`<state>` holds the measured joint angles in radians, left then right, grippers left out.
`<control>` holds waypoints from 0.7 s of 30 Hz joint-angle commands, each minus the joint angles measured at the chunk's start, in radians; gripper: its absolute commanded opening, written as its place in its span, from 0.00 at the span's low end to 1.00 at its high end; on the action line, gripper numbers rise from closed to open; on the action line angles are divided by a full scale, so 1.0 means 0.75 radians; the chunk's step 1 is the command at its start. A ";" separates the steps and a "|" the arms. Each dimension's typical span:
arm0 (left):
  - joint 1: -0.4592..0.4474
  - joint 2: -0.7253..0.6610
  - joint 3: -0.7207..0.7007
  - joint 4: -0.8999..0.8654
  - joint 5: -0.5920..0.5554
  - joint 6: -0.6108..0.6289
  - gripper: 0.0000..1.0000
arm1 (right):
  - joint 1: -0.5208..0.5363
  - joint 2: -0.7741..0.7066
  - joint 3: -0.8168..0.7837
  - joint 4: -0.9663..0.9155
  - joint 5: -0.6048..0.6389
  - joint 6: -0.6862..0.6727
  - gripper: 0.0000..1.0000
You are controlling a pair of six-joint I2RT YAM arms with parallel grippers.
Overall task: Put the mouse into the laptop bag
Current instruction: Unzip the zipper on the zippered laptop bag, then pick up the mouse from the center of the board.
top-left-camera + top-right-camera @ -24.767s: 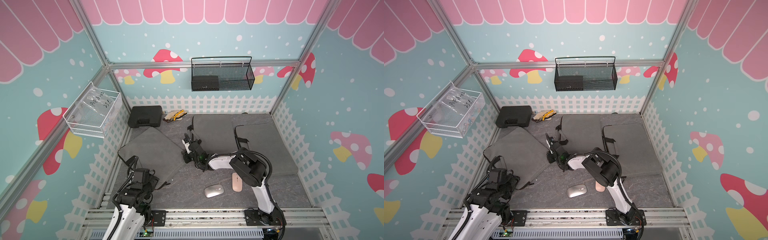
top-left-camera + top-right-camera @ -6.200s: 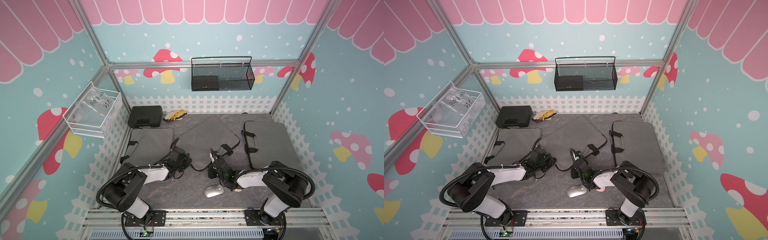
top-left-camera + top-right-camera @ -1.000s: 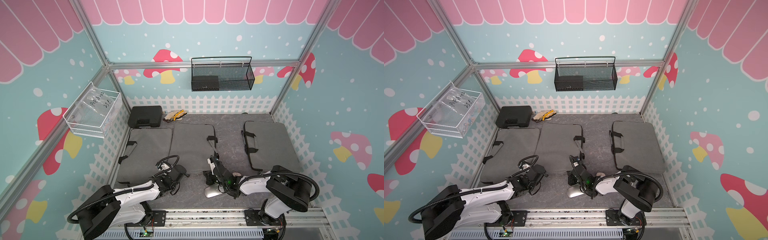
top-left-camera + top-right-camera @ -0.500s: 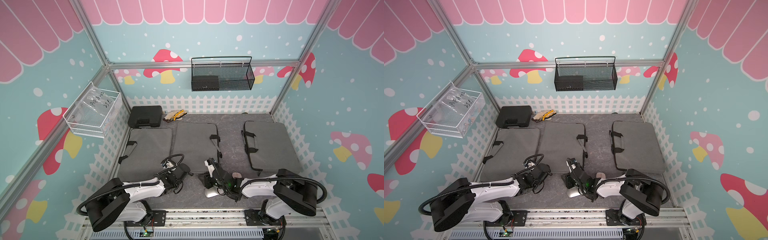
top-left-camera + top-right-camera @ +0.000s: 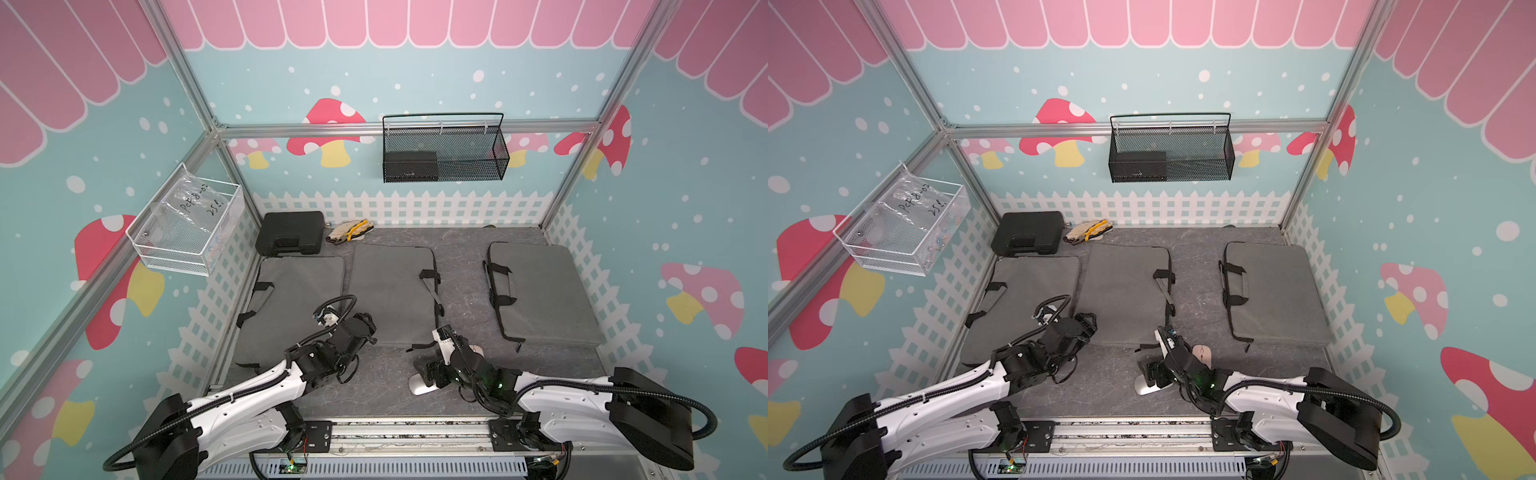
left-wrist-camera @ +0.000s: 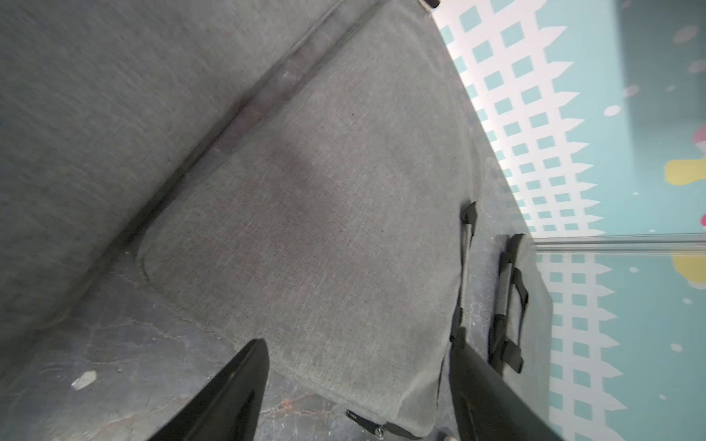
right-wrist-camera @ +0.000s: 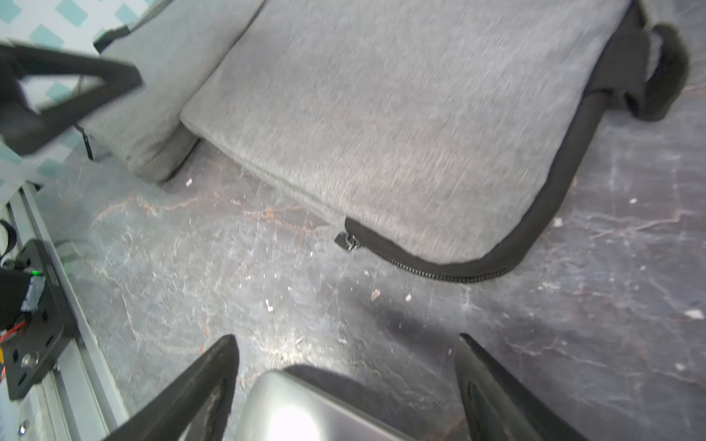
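Note:
A silver mouse (image 5: 419, 385) (image 5: 1143, 389) lies on the dark table near its front edge. My right gripper (image 5: 432, 370) (image 7: 345, 340) hangs open just over it, and the wrist view shows the mouse (image 7: 298, 412) between the spread fingers, untouched. A pink mouse (image 5: 1202, 354) lies just behind that arm. The middle grey laptop bag (image 5: 390, 291) (image 7: 382, 114) lies flat, its zip pull (image 7: 349, 242) at the near edge. My left gripper (image 5: 365, 328) (image 6: 359, 343) stands open over that bag's near left corner and holds nothing.
Two more grey laptop bags lie flat: one on the left (image 5: 299, 291), one on the right (image 5: 544, 299). A black case (image 5: 291, 239) and gloves (image 5: 349, 231) sit at the back. Wire baskets hang on the back wall (image 5: 444, 153) and the left wall (image 5: 187, 232).
The right gripper has gone from nearly shut to open. It has shifted right and toward the front edge, over the silver mouse. The middle bag, once lifted and askew, lies flat.

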<state>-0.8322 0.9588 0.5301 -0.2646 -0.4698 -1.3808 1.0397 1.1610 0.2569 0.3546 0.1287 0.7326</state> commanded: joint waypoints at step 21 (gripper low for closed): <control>0.057 -0.537 -0.215 -0.191 -0.139 -0.005 0.87 | 0.183 0.005 -0.038 -0.165 -0.181 -0.003 0.79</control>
<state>-0.7982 0.5724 0.3878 -0.3786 -0.5434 -1.3655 1.1500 1.1778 0.2337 0.3027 -0.0277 0.7136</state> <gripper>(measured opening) 0.870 0.791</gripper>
